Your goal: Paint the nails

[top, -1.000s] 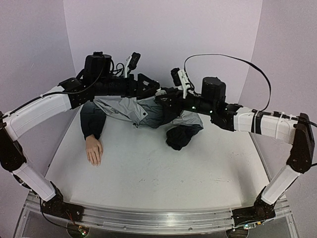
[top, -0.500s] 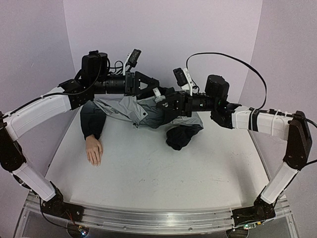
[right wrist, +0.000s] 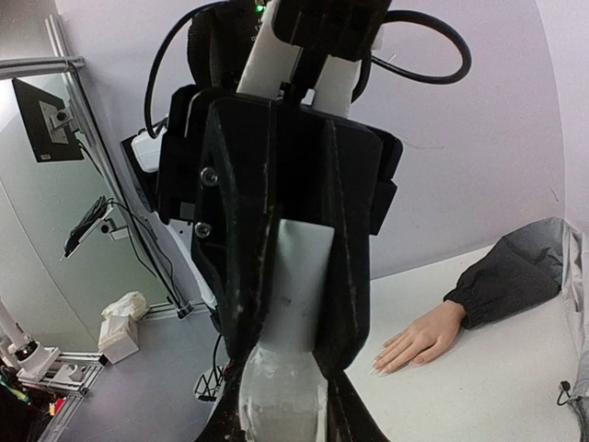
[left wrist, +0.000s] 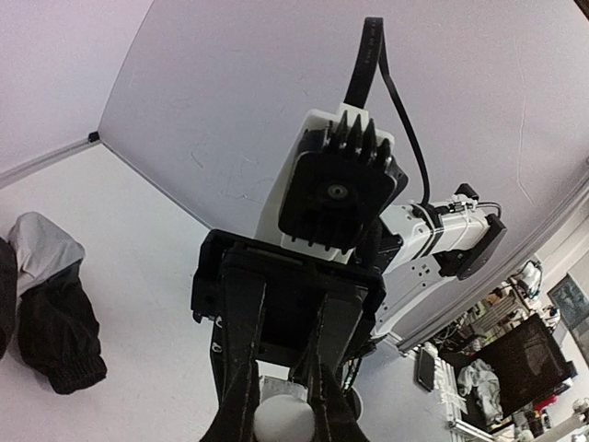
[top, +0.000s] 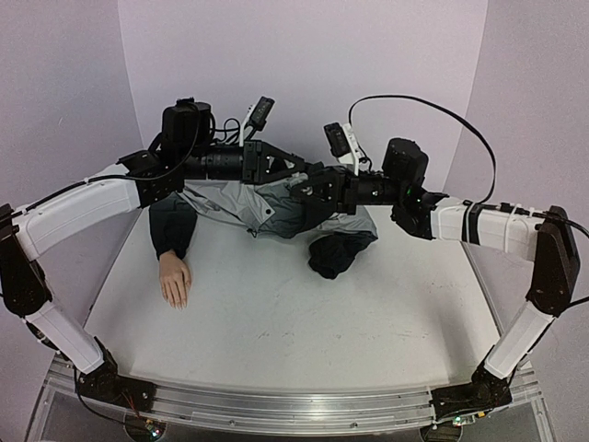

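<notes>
Two arms met in mid-air above the grey-black jacket (top: 258,207), towards the back of the white tabletop (top: 294,331). R fingers (left wrist: 244,304) were closed on the small clear glass bottle (right wrist: 276,396), holding its body steady w/ the neck pointed at the L arm. L fingers (right wrist: 241,276) were clamped on the bottle's white cap (right wrist: 304,267), set head-on, tip to tip w/ the R fingers. Judged purpose: one arm anchors and the other takes the cap, so the cap (prob. carrying the brush, which was not visible) can be twisted or pulled off w/o the bottle slipping. Held clear of the tabletop, the pair left both wrists room to rotate.

The pale flesh-coloured mannequin hand (top: 174,281) lay palm down on the tabletop at the L side, well apart from both sets of fingers. Its wrist emerged from the jacket's dark sleeve (top: 170,230) and its fingertips aimed at the near edge. That flat pose left the nails (right wrist: 379,366) facing up, i.e. reachable from above by a brush. The nails were too small to tell whether any carried polish. Task judged at an early step: bottle not yet opened, nothing near the nails. Risk: the cap grip looked narrow, so a skewed pull could tilt the bottle and spill.
</notes>
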`<action>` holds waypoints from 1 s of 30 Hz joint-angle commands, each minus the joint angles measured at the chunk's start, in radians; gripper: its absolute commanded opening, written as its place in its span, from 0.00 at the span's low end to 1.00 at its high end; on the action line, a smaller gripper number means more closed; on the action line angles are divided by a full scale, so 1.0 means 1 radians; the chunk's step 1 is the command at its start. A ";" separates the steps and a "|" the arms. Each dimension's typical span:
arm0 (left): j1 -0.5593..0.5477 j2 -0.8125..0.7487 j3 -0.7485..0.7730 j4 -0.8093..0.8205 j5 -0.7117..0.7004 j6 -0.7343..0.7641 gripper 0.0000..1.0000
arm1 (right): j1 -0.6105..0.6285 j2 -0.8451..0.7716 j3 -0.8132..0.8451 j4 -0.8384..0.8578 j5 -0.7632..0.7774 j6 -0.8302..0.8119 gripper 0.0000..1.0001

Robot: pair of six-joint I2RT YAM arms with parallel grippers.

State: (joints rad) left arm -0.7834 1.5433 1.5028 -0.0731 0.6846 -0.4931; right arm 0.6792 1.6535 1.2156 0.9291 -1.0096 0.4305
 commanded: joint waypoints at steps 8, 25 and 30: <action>-0.007 -0.029 -0.001 0.015 -0.104 0.012 0.00 | 0.256 -0.126 0.028 -0.263 1.477 -0.363 0.00; -0.004 -0.006 0.042 -0.082 -0.145 0.034 0.33 | 0.229 -0.119 0.018 -0.168 1.024 -0.508 0.00; 0.005 -0.035 0.043 -0.108 -0.182 0.065 0.77 | 0.079 -0.151 -0.011 -0.176 0.583 -0.370 0.00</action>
State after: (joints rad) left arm -0.7784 1.5433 1.5051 -0.1261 0.4973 -0.4583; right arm 0.8669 1.5673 1.2034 0.6655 -0.0673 -0.0494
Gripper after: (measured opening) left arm 0.672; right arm 0.220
